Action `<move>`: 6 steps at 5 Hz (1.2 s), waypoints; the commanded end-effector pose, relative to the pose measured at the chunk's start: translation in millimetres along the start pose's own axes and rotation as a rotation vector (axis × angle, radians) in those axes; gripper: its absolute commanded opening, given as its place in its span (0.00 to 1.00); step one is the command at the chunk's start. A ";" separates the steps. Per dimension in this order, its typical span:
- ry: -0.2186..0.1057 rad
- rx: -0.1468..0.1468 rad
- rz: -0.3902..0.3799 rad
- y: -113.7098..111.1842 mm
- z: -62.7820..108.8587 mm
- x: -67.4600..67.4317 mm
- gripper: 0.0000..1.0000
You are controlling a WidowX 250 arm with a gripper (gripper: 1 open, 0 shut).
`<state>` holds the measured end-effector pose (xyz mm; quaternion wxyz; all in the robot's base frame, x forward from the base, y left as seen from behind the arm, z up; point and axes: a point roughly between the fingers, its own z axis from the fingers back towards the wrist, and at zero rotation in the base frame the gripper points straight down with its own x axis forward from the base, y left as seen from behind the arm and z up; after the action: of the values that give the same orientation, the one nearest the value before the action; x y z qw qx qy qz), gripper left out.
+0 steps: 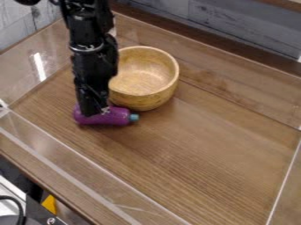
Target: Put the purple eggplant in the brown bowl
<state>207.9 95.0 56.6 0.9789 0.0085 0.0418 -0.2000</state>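
The purple eggplant (112,118) lies on the wooden table just in front and left of the brown bowl (143,77), its teal stem tip pointing right. My gripper (97,109) comes straight down onto the eggplant's left half. Its black fingers (87,104) are closed over it, and that end is hidden behind them. The eggplant still rests on the table surface. The bowl stands upright with nothing inside, a short way behind and to the right of the gripper.
Low clear plastic walls (70,176) ring the wooden table (200,149). Grey planks rise at the back. Open tabletop stretches to the right and front of the bowl.
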 end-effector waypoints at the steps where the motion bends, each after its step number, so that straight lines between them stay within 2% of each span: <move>1: -0.062 0.043 -0.037 13.0 18.4 4.9 0.00; 2: -0.067 0.043 -0.050 10.0 19.7 -0.1 0.00; 3: -0.066 0.034 -0.074 4.3 18.6 -8.3 1.00; 5: -0.088 0.031 -0.083 1.6 13.2 -17.6 1.00; 6: -0.100 0.035 -0.129 0.6 4.9 -20.0 1.00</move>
<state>187.3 99.5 55.2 0.9641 -0.0003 0.0039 -0.2655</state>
